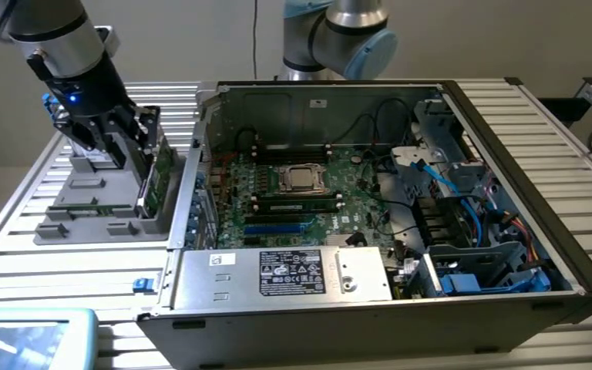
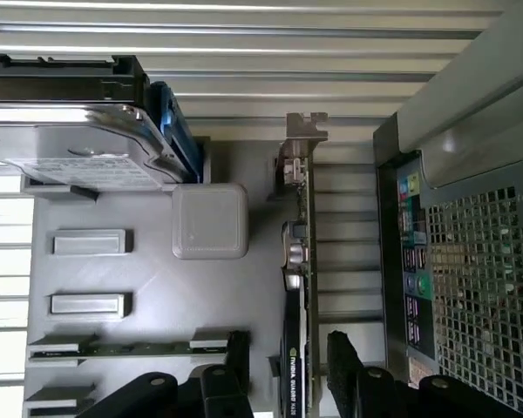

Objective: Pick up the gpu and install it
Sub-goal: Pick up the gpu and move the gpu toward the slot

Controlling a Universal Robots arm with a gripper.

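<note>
The grey holder tray [image 1: 89, 221] sits on the slatted table [image 1: 8, 266] at the exterior view's left, just beside the open computer case [image 1: 584, 287]. The gripper [image 1: 116, 150] hangs low over the tray. Its jaws are spread and hold nothing.

In the wrist view the two black fingers [image 2: 237, 353] stand on either side of the gpu [image 2: 297, 287], and neither visibly presses on it. The gpu stands on edge in a slot of the tray, along the side nearest the case, with its silver bracket [image 2: 306, 131] at the end away from the fingers. A silver drive [image 2: 78, 139] and a thin memory stick [image 2: 126, 349] occupy other slots.

To the right, the case lies on its side. The motherboard [image 1: 296, 202] and the power supply [image 1: 286, 274] are exposed.
</note>
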